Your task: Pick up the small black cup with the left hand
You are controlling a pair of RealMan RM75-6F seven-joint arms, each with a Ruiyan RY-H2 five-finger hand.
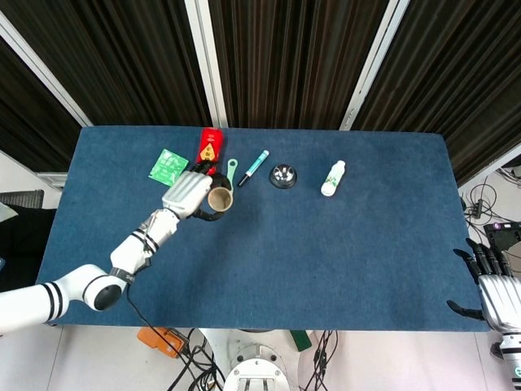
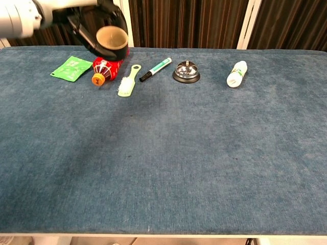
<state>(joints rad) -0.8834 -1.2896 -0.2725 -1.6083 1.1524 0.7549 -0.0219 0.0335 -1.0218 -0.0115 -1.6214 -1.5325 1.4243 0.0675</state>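
Observation:
My left hand (image 1: pixel 189 194) grips the small black cup (image 1: pixel 219 199), whose inside is tan. In the chest view the cup (image 2: pixel 111 40) hangs high above the table at the top left, its mouth tipped toward the camera, with the left hand (image 2: pixel 84 18) wrapped around its back. My right hand (image 1: pixel 492 287) hangs off the table's right edge, fingers apart and holding nothing.
Along the far side of the blue table (image 2: pixel 204 153) lie a green packet (image 2: pixel 71 68), a red bottle (image 2: pixel 104 65), a light green brush (image 2: pixel 129 80), a marker (image 2: pixel 156 69), a metal bell (image 2: pixel 186 72) and a small white bottle (image 2: pixel 236 74).

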